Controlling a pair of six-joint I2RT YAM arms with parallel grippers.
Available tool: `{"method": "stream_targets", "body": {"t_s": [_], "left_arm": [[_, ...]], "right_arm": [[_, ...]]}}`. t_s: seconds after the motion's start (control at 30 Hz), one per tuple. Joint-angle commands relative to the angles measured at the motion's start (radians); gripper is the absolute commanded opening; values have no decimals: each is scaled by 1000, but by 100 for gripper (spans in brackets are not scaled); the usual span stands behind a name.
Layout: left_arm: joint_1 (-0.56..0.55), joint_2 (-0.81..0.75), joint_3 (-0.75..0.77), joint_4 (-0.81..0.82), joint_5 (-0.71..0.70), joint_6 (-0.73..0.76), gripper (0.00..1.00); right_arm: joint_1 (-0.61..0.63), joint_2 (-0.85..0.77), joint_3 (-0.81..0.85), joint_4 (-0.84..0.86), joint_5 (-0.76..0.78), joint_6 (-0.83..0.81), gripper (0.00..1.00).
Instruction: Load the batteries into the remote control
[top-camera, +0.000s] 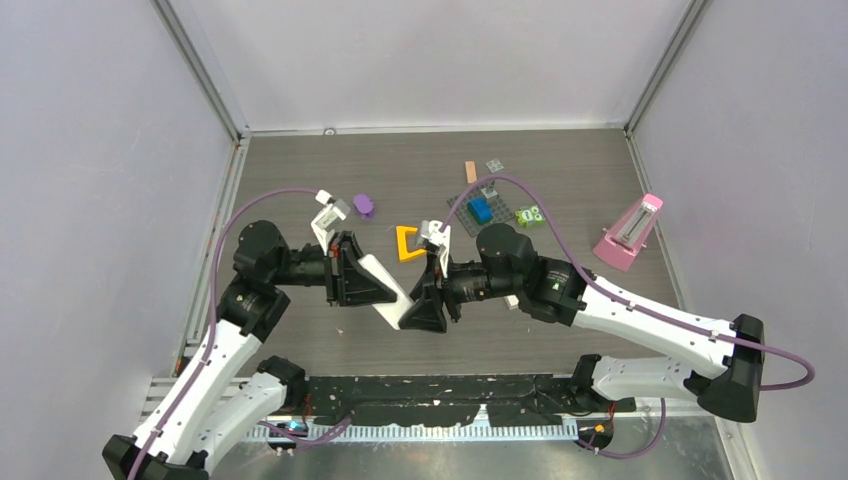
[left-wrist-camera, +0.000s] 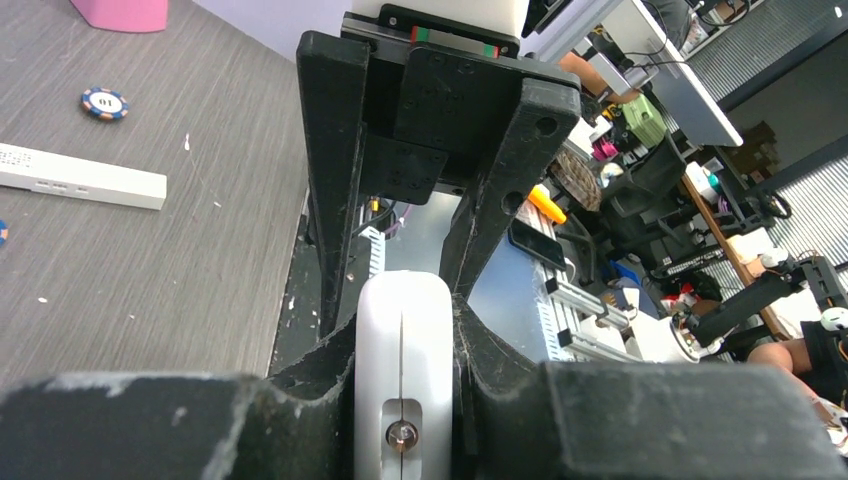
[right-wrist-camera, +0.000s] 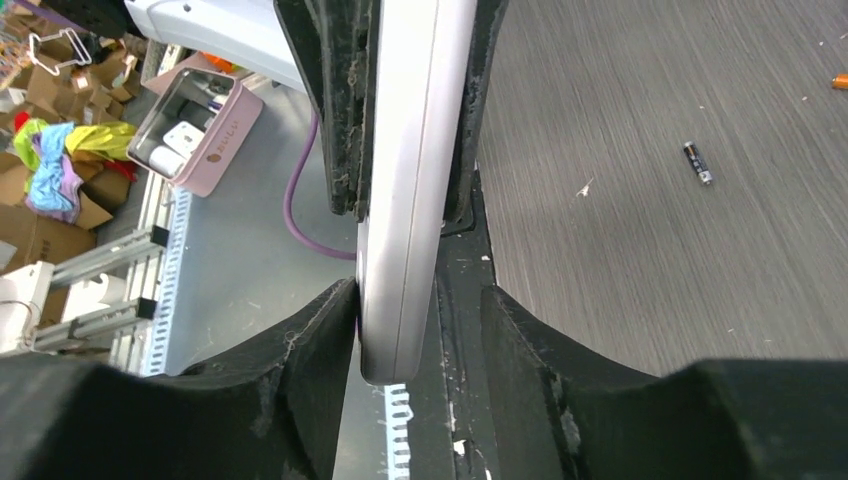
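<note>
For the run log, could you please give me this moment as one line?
left tool: shut on remote control | right tool: around its other end, grip unclear | battery: on table, unloaded

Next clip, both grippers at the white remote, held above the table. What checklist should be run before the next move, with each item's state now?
1. The left gripper clamps the remote control: ok, both fingers press its sides.
2. The right gripper grips it too: cannot tell; a gap shows beside one finger.
3. Remote control opened for loading: cannot tell, that side is hidden.
4. A battery is located: ok, one lies loose on the table.
5. One gripper free to pick it up: not ok, both are at the remote control.
</note>
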Motion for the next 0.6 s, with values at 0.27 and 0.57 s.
{"method": "stream_targets", "body": {"t_s": [0.27, 0.57], "left_arm": [[-4, -8, 47, 0, 132, 1, 0], [-4, 32, 58, -19, 154, 78, 5]], "right_arm": [[-9, 40, 49, 116, 144, 39, 48], [-30, 58, 51, 179, 127, 31, 24]]}}
